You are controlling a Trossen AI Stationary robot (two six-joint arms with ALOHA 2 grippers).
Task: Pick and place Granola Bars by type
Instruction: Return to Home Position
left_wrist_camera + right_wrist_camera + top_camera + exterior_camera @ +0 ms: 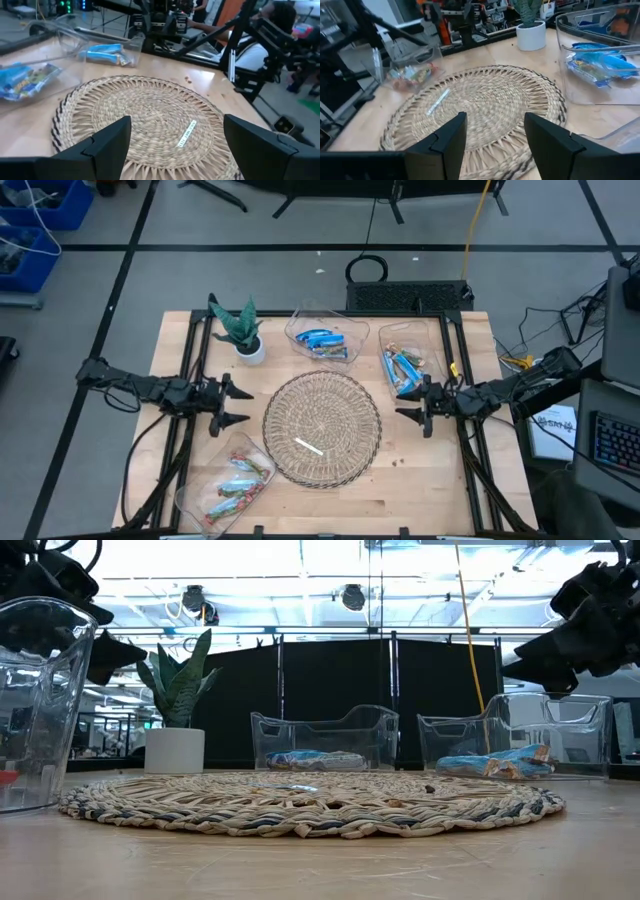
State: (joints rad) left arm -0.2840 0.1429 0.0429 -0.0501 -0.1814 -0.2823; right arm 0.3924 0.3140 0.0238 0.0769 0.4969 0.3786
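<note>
High view: the left gripper (243, 406) hangs just off the left edge of the woven mat (322, 428), jaws apart and empty; the right gripper (404, 402) hangs just off the mat's right edge, jaws likewise apart and empty. Only a thin white stick (308, 446) lies on the mat, so the sorting looks finished and the step in hand is, I judge, the pull-back to rest; to do it well, each arm should draw straight out from the mat without dipping, because the right gripper is close to the right bin (432, 340) and the left is near the near-left bin (188, 498). The far bin (295, 330), beyond the mat, holds bright blue Granola Bars (322, 340); the right bin holds paler blue Granola Bars (403, 370); the near-left bin holds reddish-green Granola Bars (238, 485); a potted plant (240, 330) stands by the mat's far-left edge.

Low view: both grippers are dark shapes well above the mat; blue bars lie flat on the floors of the far and right bins.

Left wrist view: the fingers (107, 145) stand wide apart, nothing between; past the mat, two bins of blue bars.

Right wrist view: the fingers (447, 137) stand apart; past the mat, the near-left bin with its reddish-green bars.
</note>
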